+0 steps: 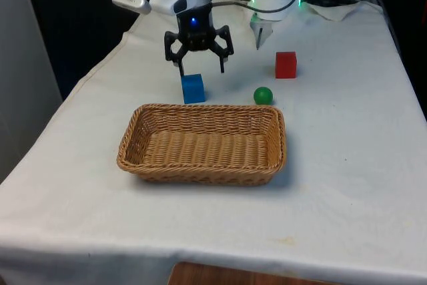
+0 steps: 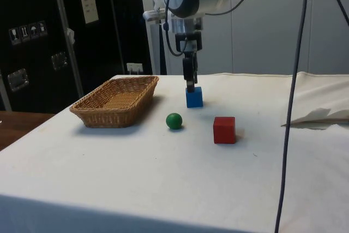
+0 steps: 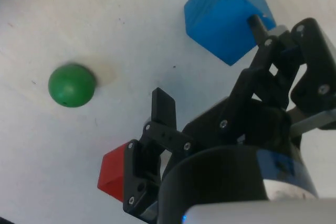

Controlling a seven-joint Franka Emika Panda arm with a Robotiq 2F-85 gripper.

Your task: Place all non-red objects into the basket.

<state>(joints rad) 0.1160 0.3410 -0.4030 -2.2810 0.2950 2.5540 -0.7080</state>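
Note:
A blue cube (image 1: pixel 193 89) (image 2: pixel 194 97) (image 3: pixel 226 17) sits on the white cloth just behind the empty wicker basket (image 1: pixel 200 108) (image 2: pixel 87 108). My gripper (image 1: pixel 201 69) (image 2: pixel 190 83) (image 3: pixel 210 66) hangs open low over the cloth; one fingertip (image 3: pixel 256 23) is close to the cube's top edge, while the other (image 3: pixel 164 108) stands over bare cloth. A green ball (image 1: pixel 263 95) (image 2: pixel 174 120) (image 3: pixel 72 85) lies behind the basket's far corner at the front view's right. Beyond it stands a red cube (image 1: pixel 285 65) (image 2: pixel 224 130) (image 3: pixel 112 176).
Crumpled white cloth (image 2: pixel 322 114) lies at the table's far end near the robot's base. A black cable (image 2: pixel 289 102) hangs down in the side view. The table's edge runs along the front view's left, not far from the basket.

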